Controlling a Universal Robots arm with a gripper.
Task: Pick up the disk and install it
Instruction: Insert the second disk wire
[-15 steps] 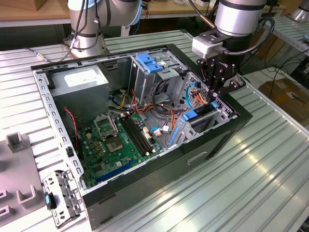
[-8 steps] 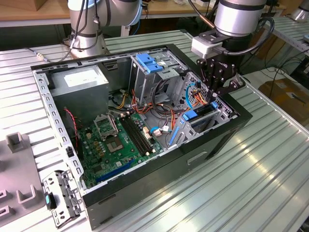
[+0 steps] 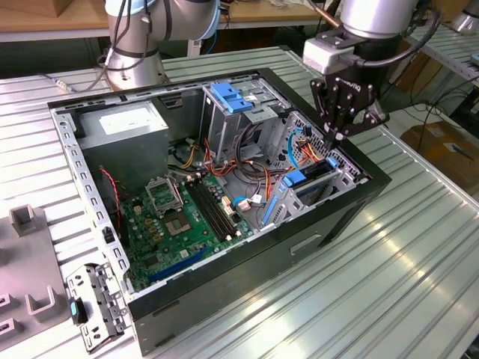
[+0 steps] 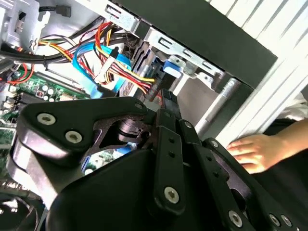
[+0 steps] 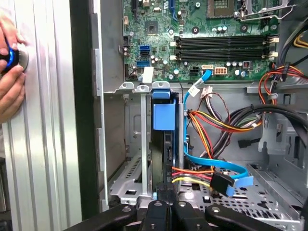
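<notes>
tool (image 3: 334, 137) fingers pressed together, nothing pinched, tip just over the bay | disk (image 5: 164, 144) on edge in the drive bay of the open pc case (image 3: 247, 262), near the tabletop (image 3: 389, 284) edge | looks stiff, dense, shock-sensitive | best hold: blue carrier tab (image 5: 163, 115) | hand (image 5: 10, 72) on tabletop beside case

Blue disk carrier (image 5: 163, 113), green motherboard (image 3: 179, 224), black case (image 3: 299, 224), ribbed silver table (image 3: 404, 284).
</notes>
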